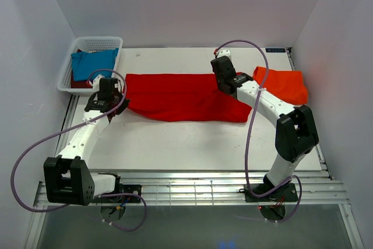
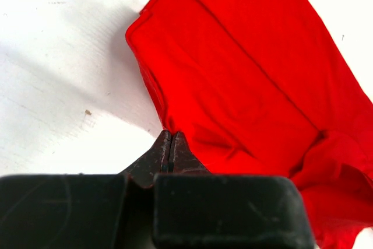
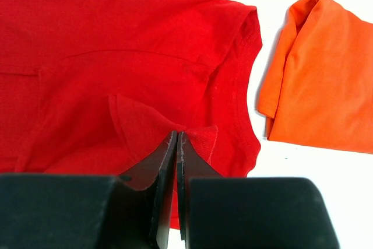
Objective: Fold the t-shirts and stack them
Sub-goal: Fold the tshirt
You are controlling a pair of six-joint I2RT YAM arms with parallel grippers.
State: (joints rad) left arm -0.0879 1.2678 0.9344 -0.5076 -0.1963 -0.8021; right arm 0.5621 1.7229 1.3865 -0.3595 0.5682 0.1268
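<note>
Cloth from the red t-shirt (image 3: 116, 45) rises in a small fold clamped by our right gripper (image 3: 176, 138); the orange-red t-shirt (image 3: 317, 74) lies apart, to that gripper's right. Our left gripper (image 2: 171, 138) is pinched on the red shirt's other end.

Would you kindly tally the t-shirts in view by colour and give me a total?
Bright red t-shirt: 1
Orange-red t-shirt: 1
Teal-blue t-shirt: 1
Dark maroon t-shirt: 1
Total: 4
</note>
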